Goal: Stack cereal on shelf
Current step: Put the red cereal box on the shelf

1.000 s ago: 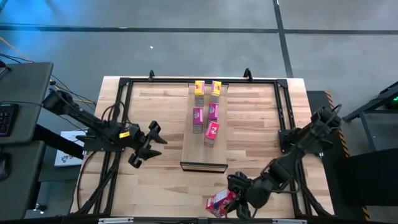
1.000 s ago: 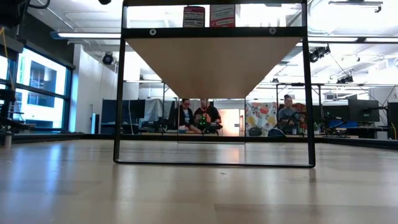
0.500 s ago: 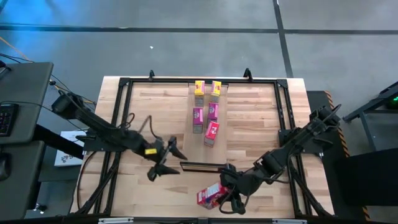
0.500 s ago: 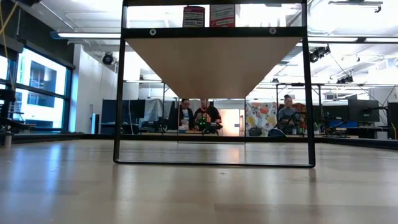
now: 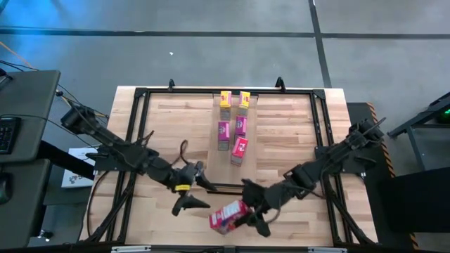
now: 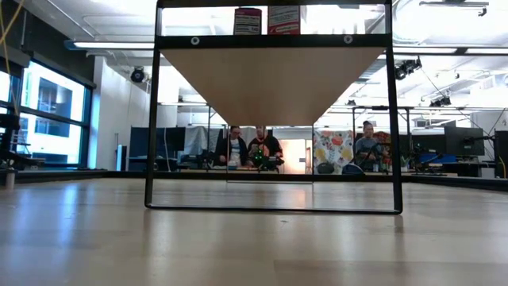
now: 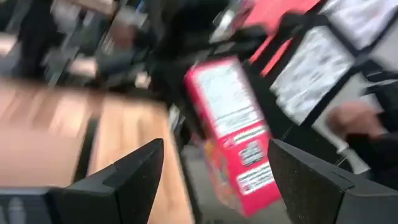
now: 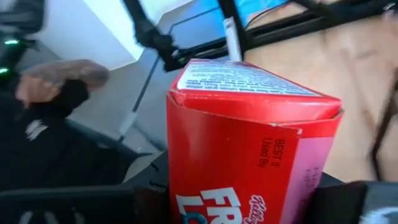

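Note:
My right gripper (image 5: 245, 211) is shut on a red cereal box (image 5: 226, 216) above the table's near edge; the right wrist view shows the box (image 8: 249, 143) close up. My left gripper (image 5: 202, 188) stands open just to the box's left, pointing at it. In the left wrist view the box (image 7: 233, 143) lies ahead of the left gripper's spread fingers, untouched. On the light-wood shelf (image 5: 214, 158) stand two yellow boxes (image 5: 225, 99), two pink ones (image 5: 223, 133) and one red one (image 5: 239, 150). The low view shows the shelf (image 6: 270, 79) from below. My right gripper pinches the red box between its two fingers, across the box's narrow sides (image 8: 314, 186) at the end nearer the wrist. The fingers come roughly level from the table's right. The box is held in the air, tilted, with its far end (image 8: 249, 81) pointing away from the gripper.
A black metal frame (image 5: 133, 140) runs around the tabletop and the shelf stands inside it on its own legs. A person's hand (image 8: 62, 74) shows beyond the table in the wrist views. Bare wood lies left and right of the shelf.
My left gripper has swung from the table's left side toward the near edge and the middle, up to the red box, and has tipped up toward level. My right gripper has carried the red box toward the table's left and rolled it.

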Tool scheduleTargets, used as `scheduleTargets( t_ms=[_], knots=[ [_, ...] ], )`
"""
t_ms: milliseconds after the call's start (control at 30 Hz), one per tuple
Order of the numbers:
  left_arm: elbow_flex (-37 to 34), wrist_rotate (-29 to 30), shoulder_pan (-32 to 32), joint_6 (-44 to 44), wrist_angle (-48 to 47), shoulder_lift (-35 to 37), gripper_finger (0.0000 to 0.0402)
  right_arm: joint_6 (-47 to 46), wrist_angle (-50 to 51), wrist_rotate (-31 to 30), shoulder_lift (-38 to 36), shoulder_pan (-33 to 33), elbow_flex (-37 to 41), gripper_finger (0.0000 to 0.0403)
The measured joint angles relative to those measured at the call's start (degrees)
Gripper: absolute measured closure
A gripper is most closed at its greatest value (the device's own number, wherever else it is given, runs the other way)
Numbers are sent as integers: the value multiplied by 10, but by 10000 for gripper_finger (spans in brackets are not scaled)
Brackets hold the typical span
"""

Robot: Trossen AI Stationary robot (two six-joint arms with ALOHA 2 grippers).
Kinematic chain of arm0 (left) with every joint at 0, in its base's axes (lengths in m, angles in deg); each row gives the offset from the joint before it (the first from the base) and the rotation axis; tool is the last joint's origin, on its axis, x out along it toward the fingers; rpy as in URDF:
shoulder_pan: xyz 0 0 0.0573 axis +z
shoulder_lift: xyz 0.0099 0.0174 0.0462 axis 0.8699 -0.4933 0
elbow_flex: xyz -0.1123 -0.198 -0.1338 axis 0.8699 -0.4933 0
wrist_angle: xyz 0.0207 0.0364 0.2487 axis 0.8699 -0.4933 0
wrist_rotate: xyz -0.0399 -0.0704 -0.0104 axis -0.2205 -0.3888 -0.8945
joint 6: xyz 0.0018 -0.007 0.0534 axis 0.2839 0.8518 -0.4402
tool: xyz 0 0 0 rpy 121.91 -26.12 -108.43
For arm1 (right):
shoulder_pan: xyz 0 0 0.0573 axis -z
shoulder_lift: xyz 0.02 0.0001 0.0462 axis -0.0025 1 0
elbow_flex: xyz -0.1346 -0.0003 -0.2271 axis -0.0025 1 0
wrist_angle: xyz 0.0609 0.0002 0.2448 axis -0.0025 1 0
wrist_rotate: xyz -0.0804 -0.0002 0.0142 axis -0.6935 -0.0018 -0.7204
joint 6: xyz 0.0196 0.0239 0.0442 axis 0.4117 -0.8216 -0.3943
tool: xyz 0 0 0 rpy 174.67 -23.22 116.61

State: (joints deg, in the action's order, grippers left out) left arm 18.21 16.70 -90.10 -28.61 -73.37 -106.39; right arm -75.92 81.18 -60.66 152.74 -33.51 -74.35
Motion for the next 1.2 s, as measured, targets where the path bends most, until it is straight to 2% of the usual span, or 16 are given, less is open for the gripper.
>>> scheduleTargets(
  t_ms=[100, 233, 400, 533, 667, 867, 1067, 1200],
  knots=[
    [51, 5, 9, 43, -101, -2, 121, 34, 9, 1, 0, 16, -19, 270],
    [86, 6, 21, 92, -152, -3, 121, 75, 50, 4, 0, 37, -50, 270],
    [96, 4, 34, 130, -157, -3, 121, 99, 94, -6, 0, 56, -71, 270],
    [96, -31, 48, 169, -158, -3, 121, 101, 114, -13, -1, 71, -75, 270],
    [96, -35, 49, 170, -166, -3, 121, 102, 115, -16, 0, 87, -75, 270],
    [96, -35, 49, 170, -232, -11, 121, 99, 112, -15, 0, 104, -75, 270],
    [96, -30, 49, 124, -229, -21, 121, 98, 110, -1, 0, 108, -75, 270],
    [96, -6, 49, 107, -227, -21, 126, 98, 107, -5, 0, 104, -75, 266]
  ],
)
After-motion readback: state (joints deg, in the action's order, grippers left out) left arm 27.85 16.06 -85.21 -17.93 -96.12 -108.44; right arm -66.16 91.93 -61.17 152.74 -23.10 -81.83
